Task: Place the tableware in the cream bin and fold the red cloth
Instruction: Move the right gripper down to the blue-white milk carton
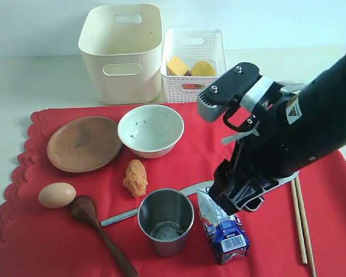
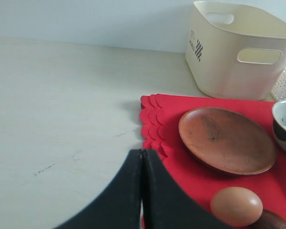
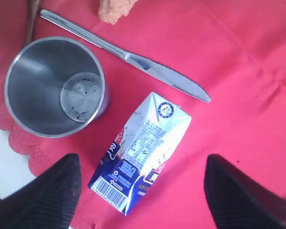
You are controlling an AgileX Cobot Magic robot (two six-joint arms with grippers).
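Observation:
The red cloth (image 1: 46,242) lies flat under everything. On it are a brown plate (image 1: 83,143), a white bowl (image 1: 150,130), a steel cup (image 1: 165,221), a dark wooden spoon (image 1: 98,228), a metal knife (image 1: 127,215) and chopsticks (image 1: 303,222). The cream bin (image 1: 121,55) stands behind the cloth. My right gripper (image 3: 142,164) hangs open above the lying milk carton (image 3: 143,148), with the cup (image 3: 55,86) and knife (image 3: 133,59) beside it. My left gripper (image 2: 142,151) is shut and holds nothing. It is by the cloth's scalloped edge (image 2: 152,119), near the plate (image 2: 226,140).
A white lattice basket (image 1: 193,63) with yellow food stands right of the bin. An egg (image 1: 57,195) and an orange lump of food (image 1: 135,178) lie on the cloth. The right arm (image 1: 288,133) hides the cloth's middle right. Bare table (image 2: 62,95) lies left of the cloth.

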